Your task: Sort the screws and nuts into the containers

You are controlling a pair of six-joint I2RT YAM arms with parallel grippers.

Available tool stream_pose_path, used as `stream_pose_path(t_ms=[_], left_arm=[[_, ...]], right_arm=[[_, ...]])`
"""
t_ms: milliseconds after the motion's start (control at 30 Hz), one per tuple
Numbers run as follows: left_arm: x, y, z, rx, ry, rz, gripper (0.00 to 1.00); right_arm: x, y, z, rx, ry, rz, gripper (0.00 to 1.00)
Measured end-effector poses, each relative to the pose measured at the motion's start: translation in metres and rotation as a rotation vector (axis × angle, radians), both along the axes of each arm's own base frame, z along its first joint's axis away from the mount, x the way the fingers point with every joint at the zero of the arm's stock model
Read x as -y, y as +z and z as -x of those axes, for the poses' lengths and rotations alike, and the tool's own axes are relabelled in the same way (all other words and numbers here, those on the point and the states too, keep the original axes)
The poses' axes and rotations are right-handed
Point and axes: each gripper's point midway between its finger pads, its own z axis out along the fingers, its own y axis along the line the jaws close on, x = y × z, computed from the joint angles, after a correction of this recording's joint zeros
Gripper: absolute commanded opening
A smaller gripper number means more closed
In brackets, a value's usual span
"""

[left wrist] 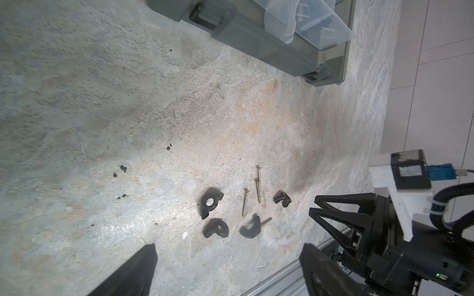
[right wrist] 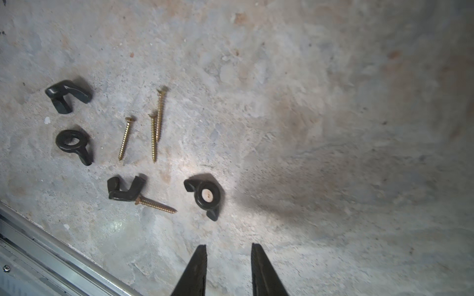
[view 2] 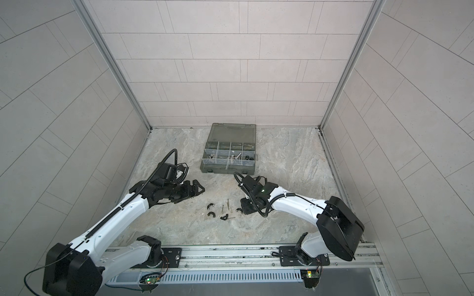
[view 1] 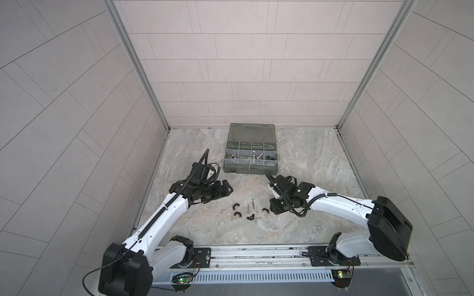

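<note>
Low in the middle of both top views, nearest the rail, four brass wood screws [view 1: 250, 207] and four black wing nuts [view 1: 237, 214] lie loose on the tabletop [view 1: 205, 230], none sorted yet. The right gripper [right wrist: 229, 256] hangs just beside one wing nut [right wrist: 205, 196] at the lower centre of its wrist view. Its jaws are narrow but apart, with nothing between them. The left gripper [left wrist: 229, 256] hovers across the cluster, jaws wide and empty. Farther back, mid-frame, the organiser case [view 1: 250, 169] lies open, and its compartments [view 1: 232, 155] hold some metal pieces.

The narrow gap looks barely wider than that nut, so a descent could land on a wing and flick the nut away. One screw [right wrist: 156, 204] touches a wing nut [right wrist: 123, 189], and two screws [right wrist: 154, 138] lie against each other. Lifting one would likely drag its neighbour. Both grippers crowd one small cluster and could collide.

The right wrist view shows these contacts plainly, while the top views reduce them to specks. Only the top views show the compartment layout. The left wrist view catches just a corner of the case.
</note>
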Motion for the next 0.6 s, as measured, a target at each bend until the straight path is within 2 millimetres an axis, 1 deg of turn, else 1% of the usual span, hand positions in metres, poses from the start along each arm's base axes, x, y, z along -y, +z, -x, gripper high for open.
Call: stream_pose_path(t_ms=[133, 200, 400, 533, 600], left_arm=[[-0.003, 0.005, 0.006, 0.018, -0.016, -0.013, 0.95], [-0.005, 0.007, 0.008, 0.029, -0.021, -0.018, 0.95], [-0.008, 0.018, 0.012, 0.076, -0.027, -0.022, 0.96], [-0.01, 0.022, 0.011, 0.102, -0.02, -0.026, 0.97], [-0.011, 0.022, 0.011, 0.105, -0.018, -0.03, 0.97]], right_arm=[[-0.017, -0.007, -0.003, -0.01, 0.032, 0.023, 0.28], [-0.022, -0.01, -0.006, -0.01, 0.036, 0.039, 0.28], [-0.021, -0.02, -0.012, -0.01, 0.033, 0.084, 0.26], [-0.02, -0.033, -0.011, -0.033, 0.038, 0.116, 0.25], [-0.021, -0.035, -0.012, -0.04, 0.041, 0.12, 0.24]])
